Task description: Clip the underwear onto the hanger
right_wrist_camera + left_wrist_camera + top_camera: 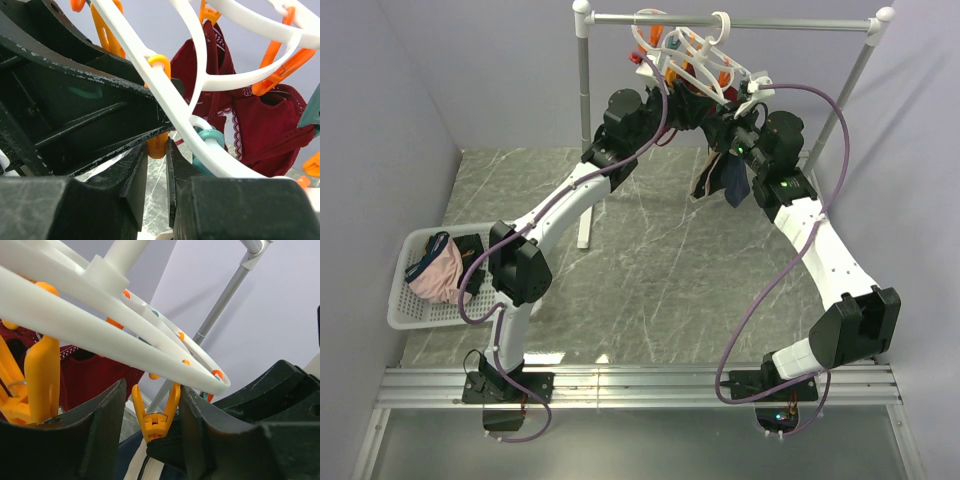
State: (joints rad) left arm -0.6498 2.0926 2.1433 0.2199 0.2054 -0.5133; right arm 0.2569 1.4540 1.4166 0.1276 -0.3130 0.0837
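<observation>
We see the left gripper (152, 387) half open astride an orange clip (154, 422) of the hanger (100, 330), and the right gripper (156, 150) narrowly parted, its hold unclear.

left claw (152, 390) parted, right claw (156, 150) pinched narrow

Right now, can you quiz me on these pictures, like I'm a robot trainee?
1. True or false: the hanger hangs from the rail.
2. What colour is the clip between the left gripper's jaws? A orange, B teal, C pink.
3. Fill in: the pink garment lies in the ____.
Key: 1 true; 2 A; 3 basket.
</observation>
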